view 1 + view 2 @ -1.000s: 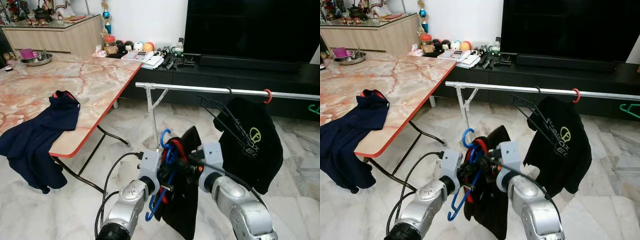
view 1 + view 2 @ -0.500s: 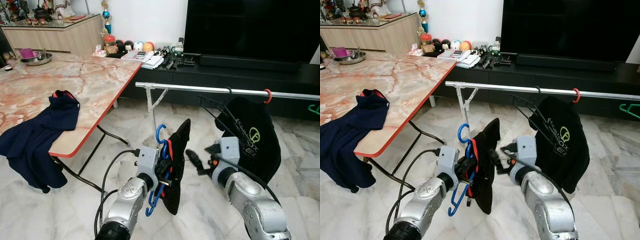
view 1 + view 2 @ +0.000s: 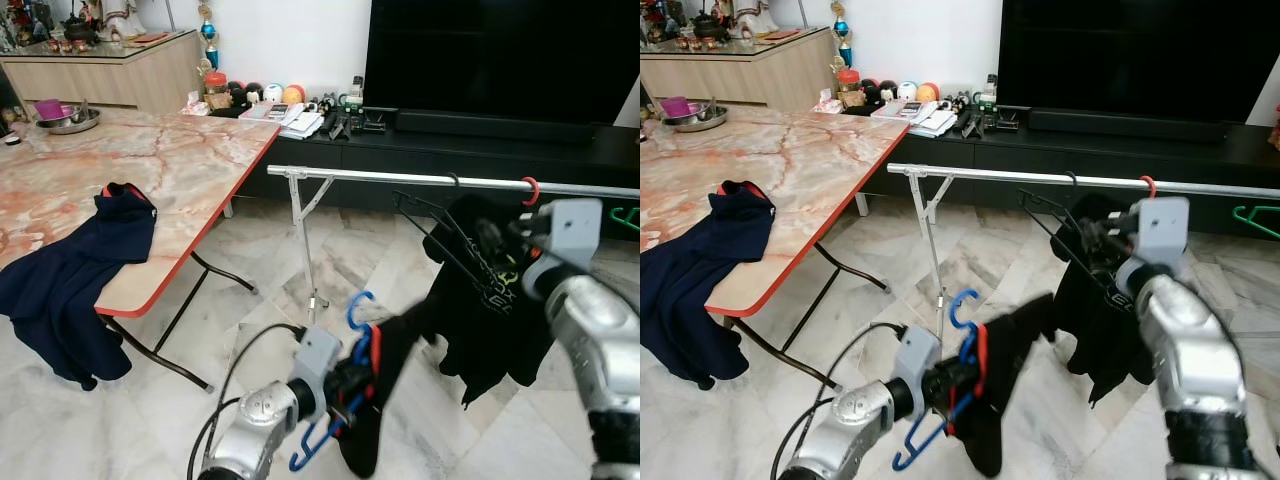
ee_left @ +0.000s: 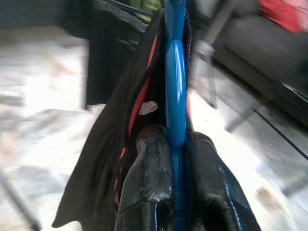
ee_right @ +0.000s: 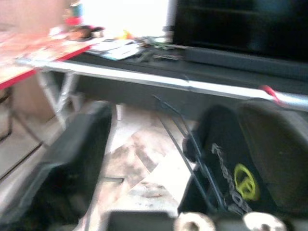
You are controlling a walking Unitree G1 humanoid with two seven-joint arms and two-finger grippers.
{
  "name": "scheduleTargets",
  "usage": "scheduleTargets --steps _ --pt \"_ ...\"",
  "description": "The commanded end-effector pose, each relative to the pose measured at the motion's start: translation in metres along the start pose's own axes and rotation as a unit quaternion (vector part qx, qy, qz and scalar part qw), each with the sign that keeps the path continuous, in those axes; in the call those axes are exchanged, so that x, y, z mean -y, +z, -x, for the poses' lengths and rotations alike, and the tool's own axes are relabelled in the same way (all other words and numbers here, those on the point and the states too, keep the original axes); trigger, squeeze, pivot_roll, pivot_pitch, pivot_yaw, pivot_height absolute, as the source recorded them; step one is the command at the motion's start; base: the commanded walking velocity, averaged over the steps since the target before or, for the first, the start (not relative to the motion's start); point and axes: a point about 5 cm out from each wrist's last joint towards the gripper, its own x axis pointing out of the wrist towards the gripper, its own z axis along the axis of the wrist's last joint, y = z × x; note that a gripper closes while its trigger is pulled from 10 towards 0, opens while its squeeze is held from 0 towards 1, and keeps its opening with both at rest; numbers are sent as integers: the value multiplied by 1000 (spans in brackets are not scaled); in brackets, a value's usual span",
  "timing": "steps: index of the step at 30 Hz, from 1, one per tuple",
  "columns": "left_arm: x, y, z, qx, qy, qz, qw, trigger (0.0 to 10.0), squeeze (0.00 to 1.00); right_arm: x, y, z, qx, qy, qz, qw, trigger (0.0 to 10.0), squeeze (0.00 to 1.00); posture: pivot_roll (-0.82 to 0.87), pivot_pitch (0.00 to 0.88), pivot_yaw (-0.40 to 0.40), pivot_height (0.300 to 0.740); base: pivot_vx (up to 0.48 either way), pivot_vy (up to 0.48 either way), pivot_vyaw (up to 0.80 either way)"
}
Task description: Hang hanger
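The left gripper (image 4: 175, 159) is sitting low in front of the robot, below and short of the rail (image 3: 420, 180), its jaws pinching the blue hanger (image 3: 352, 345) by its neck. The hanger is carrying a black garment (image 3: 385, 375) with red trim, which is drooping toward the marble floor (image 3: 250, 330). The hanger's hook is pointing up and is well apart from the rail.

The right gripper (image 3: 1102, 238) is raised at the robot's right, just beside the black shirt (image 3: 490, 300) with a yellow-green logo that is already hanging from the rail on a red hanger (image 3: 430, 225). In the right wrist view its jaws are standing wide apart, gripping nothing, with the rail, a black hanger and the logo shirt showing between them.

A red hook (image 3: 531, 190) is sitting on the rail above the black shirt, and a green hanger (image 3: 1252, 215) is showing farther right. At the robot's left, a navy garment (image 3: 70, 270) is draping over the edge of the marble surface (image 3: 180, 160). A dark TV (image 3: 500, 60) is standing on a low black cabinet (image 3: 420, 150) behind the rail.
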Motion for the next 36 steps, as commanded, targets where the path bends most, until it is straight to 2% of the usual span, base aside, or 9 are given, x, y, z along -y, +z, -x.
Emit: scheduleTargets --steps 1,4,6,24,27,28,30,31,36 --pt "6 3 0 -9 -42 -24 999 10000 0 -11 -3 -3 -23 92 -10 995 10000 0 2 0 -22 740 0 0 0" --pt "11 -2 2 -26 -71 -33 997 10000 0 -12 -2 -3 -34 132 25 990 10000 0 0 0 -20 740 0 0 0" --pt "15 -2 4 -32 -98 -44 994 10000 0 -15 -14 6 -83 234 88 965 10000 1000 2 0 -20 740 0 0 0" --pt "25 6 11 -46 -189 -107 975 10000 0 17 -81 64 -290 477 201 805 10000 1000 14 0 -25 740 0 0 0" --pt "28 9 12 -50 -210 -116 970 10000 0 8 -82 64 -270 513 171 797 10000 871 15 0 -23 740 0 0 0" --pt "29 10 13 -50 -219 -119 967 10000 0 6 -85 64 -271 526 178 786 10000 278 21 0 -20 740 0 0 0" --pt "29 11 13 -51 -223 -120 966 10000 0 5 -87 64 -273 529 183 782 10000 278 21 0 -20 740 0 0 0" --pt "30 12 13 -51 -228 -123 965 10000 0 4 -90 63 -278 532 189 777 10000 0 24 0 -20 740 0 0 0" --pt "31 11 14 -59 -232 -130 962 10000 0 -4 -91 63 -265 568 165 761 10000 0 27 0 -22 740 0 0 0"
